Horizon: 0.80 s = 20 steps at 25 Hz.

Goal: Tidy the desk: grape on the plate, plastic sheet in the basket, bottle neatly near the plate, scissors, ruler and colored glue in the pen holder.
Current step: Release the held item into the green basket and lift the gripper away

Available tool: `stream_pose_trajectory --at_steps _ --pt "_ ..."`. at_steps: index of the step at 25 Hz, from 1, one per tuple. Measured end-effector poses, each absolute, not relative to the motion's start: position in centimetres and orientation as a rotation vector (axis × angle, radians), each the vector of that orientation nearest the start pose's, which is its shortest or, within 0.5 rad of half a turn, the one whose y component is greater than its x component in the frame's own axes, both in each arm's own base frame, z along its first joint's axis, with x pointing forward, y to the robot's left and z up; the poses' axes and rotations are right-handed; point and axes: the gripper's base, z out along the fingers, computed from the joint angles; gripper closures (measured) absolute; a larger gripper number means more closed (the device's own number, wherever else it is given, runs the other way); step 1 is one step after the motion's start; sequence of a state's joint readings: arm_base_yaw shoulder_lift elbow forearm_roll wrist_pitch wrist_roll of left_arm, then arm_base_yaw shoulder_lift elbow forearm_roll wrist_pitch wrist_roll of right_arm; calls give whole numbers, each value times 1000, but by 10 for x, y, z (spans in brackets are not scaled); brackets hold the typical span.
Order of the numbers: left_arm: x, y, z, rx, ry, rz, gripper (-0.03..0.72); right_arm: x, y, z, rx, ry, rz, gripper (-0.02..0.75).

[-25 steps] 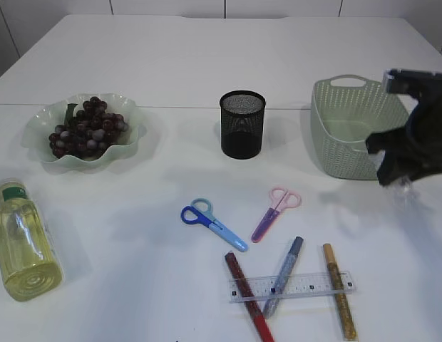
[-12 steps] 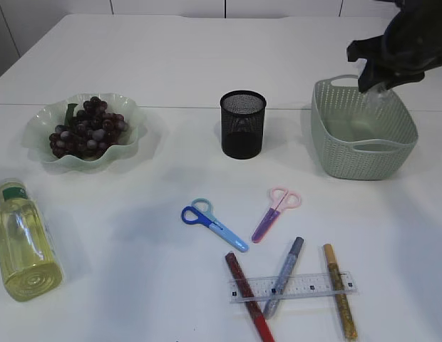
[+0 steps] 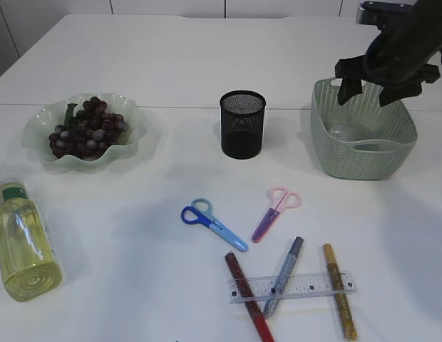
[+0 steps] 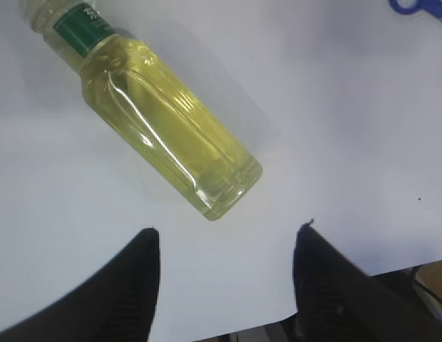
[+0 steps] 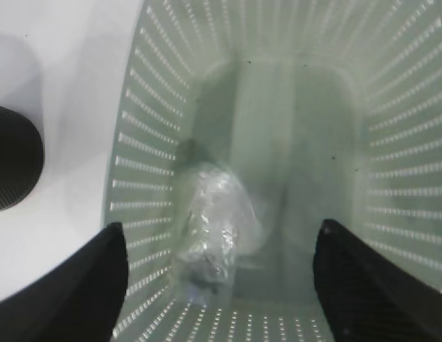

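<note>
the right gripper (image 3: 371, 89) hangs over the far side of the green basket (image 3: 328, 146) at the right, jaws spread wide and empty. the crumpled plastic sheet (image 5: 215, 226) lies on the basket floor below and between the jaws, nearer the left one, apart from both. the left gripper (image 4: 227, 242) hovers open just near of the bottle (image 4: 164, 125) lying on its side.

Matte black arm (image 3: 399, 43) with broad, tapering black fingers (image 5: 78, 292).
</note>
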<state>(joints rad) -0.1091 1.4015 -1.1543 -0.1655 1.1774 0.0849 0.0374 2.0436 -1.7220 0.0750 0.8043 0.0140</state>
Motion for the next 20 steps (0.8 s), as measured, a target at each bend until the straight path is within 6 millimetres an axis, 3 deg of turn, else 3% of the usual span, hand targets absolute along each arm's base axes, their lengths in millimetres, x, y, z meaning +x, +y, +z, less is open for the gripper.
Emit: stream_pose_trajectory --at_steps 5,10,15,20 --pt "262 -43 303 209 2867 -240 253 454 22 244 16 2668 109 103" --pt "265 -43 304 202 2838 -238 253 437 22 247 4 2858 113 150" --pt "266 -43 304 198 2819 -240 253 412 25 262 -18 2904 111 159" --pt "267 -43 304 196 2812 -240 253 373 24 283 -12 2893 132 162"
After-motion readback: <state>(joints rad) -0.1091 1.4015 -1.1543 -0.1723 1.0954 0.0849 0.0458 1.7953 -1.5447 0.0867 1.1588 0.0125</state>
